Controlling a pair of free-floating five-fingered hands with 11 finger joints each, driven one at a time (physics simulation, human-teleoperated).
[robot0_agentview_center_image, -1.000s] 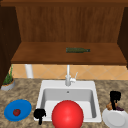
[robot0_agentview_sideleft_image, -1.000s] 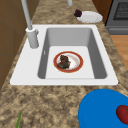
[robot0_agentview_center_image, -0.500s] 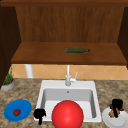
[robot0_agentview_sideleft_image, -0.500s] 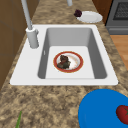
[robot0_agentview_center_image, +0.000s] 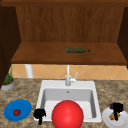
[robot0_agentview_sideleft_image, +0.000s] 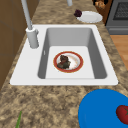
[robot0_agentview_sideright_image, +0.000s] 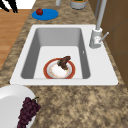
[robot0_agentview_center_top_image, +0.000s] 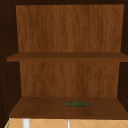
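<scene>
The right hand has visibly shifted since the earlier frames; the left hand hangs where it was. Seen from the front, the left hand (robot0_agentview_center_image: 39, 114) floats at the sink's (robot0_agentview_center_image: 45, 86) front left corner, between the blue plate (robot0_agentview_center_image: 23, 107) and the red bowl (robot0_agentview_center_image: 67, 114), with fingers pointing down and loosely relaxed, holding nothing. The right hand (robot0_agentview_center_image: 117, 108) hovers over the white plate (robot0_agentview_center_image: 107, 118) on the counter right of the sink, close above the grapes (robot0_agentview_sideright_image: 27, 111) lying there; whether its fingers are spread or closing on anything cannot be told. The right hand's shift suggests a move under way rather than a pause. A tomato (robot0_agentview_center_image: 16, 112) sits on the blue plate, well apart from the left hand. The side cameras show the bowl down in the basin, red-rimmed, with dark food in it. Behind the sink stands the faucet (robot0_agentview_center_image: 68, 76), and a green bottle (robot0_agentview_center_image: 77, 50) lies on the lower shelf above.
</scene>
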